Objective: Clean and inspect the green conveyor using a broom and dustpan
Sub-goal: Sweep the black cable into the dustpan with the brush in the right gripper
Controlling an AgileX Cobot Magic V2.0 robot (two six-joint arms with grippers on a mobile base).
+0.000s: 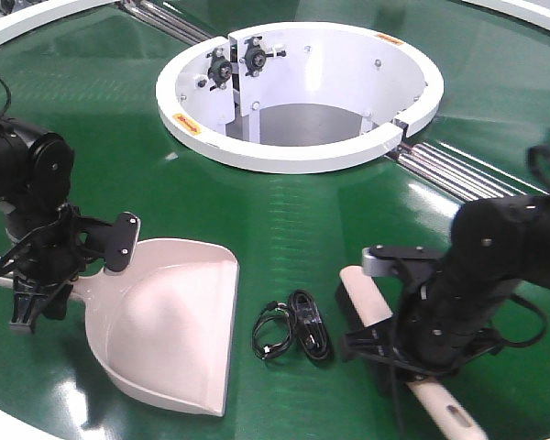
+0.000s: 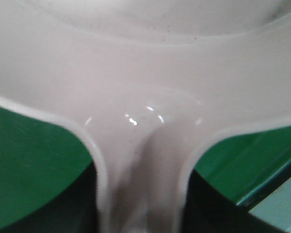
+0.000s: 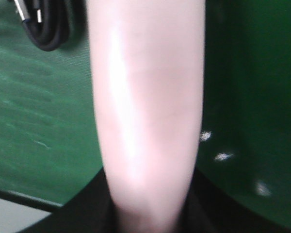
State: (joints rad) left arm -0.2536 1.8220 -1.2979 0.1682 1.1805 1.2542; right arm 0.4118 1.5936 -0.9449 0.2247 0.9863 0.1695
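The pinkish-beige dustpan (image 1: 170,321) lies on the green conveyor (image 1: 284,211) at the front left, its wide lip facing front right. My left gripper (image 1: 37,284) is shut on its handle; in the left wrist view the handle (image 2: 143,194) runs between dark jaws into the pan (image 2: 145,73). The broom (image 1: 365,295) lies at the front right, with its tapered handle end (image 1: 449,414) near the front edge. My right gripper (image 1: 408,353) is shut on the broom handle (image 3: 145,97); no bristles are in view.
A coiled black cable (image 1: 293,332) lies on the belt between dustpan and broom, and shows in the right wrist view (image 3: 48,24). The white ring-shaped hub (image 1: 298,147) stands behind. Steel rollers (image 1: 449,170) run at the right seam. The white rim (image 1: 9,426) borders the front.
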